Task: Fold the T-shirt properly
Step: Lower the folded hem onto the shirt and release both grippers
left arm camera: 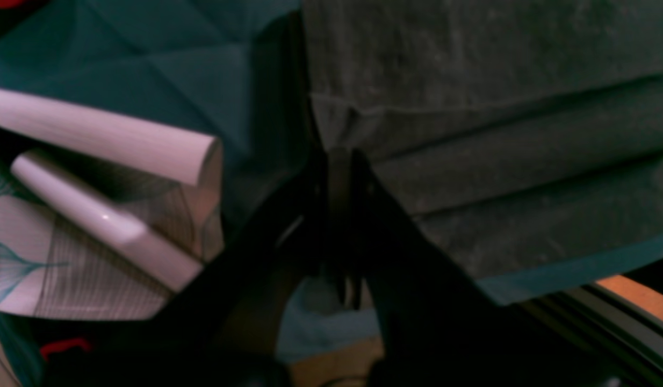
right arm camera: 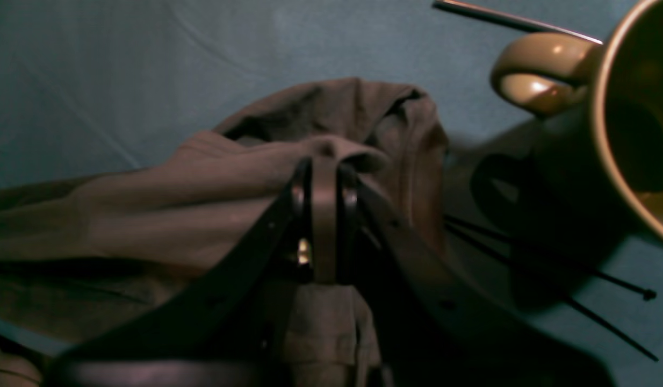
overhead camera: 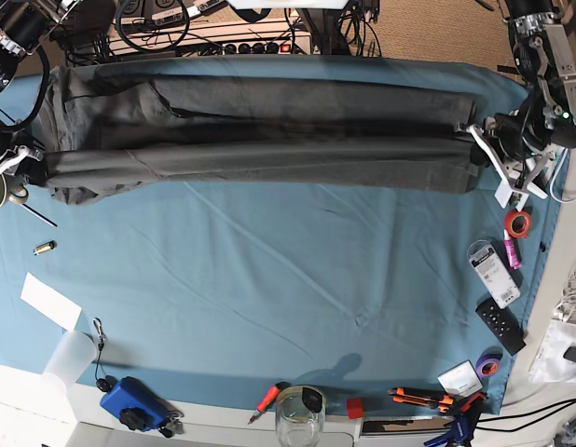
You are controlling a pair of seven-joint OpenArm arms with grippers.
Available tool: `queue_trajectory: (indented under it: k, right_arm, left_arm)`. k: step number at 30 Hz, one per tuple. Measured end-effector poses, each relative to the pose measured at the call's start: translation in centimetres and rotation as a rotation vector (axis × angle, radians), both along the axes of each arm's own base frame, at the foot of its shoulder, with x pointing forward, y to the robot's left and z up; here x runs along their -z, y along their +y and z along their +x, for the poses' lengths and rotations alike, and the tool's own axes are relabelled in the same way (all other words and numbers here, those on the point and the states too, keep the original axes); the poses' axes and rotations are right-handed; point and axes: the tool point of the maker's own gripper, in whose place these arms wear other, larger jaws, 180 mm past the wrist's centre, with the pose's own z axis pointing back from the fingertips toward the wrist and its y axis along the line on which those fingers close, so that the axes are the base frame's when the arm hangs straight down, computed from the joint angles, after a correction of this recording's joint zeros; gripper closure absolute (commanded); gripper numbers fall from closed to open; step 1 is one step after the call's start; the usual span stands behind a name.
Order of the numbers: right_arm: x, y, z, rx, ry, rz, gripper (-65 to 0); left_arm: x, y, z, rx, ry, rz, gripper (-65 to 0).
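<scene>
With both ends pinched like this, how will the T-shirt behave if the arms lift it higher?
The T-shirt hangs in long soft folds between the grippers, so it will probably sag in the middle. The left gripper and right gripper each pinch bunched fabric, which looks limp, light, and unlikely to slip quickly.

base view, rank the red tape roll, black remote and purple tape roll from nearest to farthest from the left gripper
From the left gripper, shut on the T-shirt at the view's right edge:
1. red tape roll, just below it
2. black remote, further down the right side
3. purple tape roll, lowest, near the table's front corner
</scene>
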Motion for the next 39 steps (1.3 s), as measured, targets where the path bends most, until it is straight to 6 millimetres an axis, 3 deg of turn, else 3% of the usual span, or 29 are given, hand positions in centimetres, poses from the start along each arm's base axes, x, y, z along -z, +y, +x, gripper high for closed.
queue_trajectory:
  k: [10, 19, 30, 39]
  right_arm:
    - [1.0, 0.0, -1.3, 0.001, 0.042, 0.000, 0.0]
    - [1.5, -0.1, -1.9, 0.013, 0.065, 0.002, 0.0]
    - [3.0, -0.3, -4.2, 0.028, 0.140, 0.006, 0.0]
    - [3.1, -0.3, -4.3, 0.032, 0.144, 0.006, 0.0]
  left_arm:
    - [0.2, -0.1, -0.2, -0.003, -0.001, -0.004, 0.0]
    - [1.4, -1.8, -1.4, -0.021, 0.029, -0.053, 0.0]
    - [1.4, -1.7, -1.3, -0.024, 0.026, -0.047, 0.0]
    - [1.5, -1.8, -1.6, -0.017, 0.031, -0.045, 0.0]
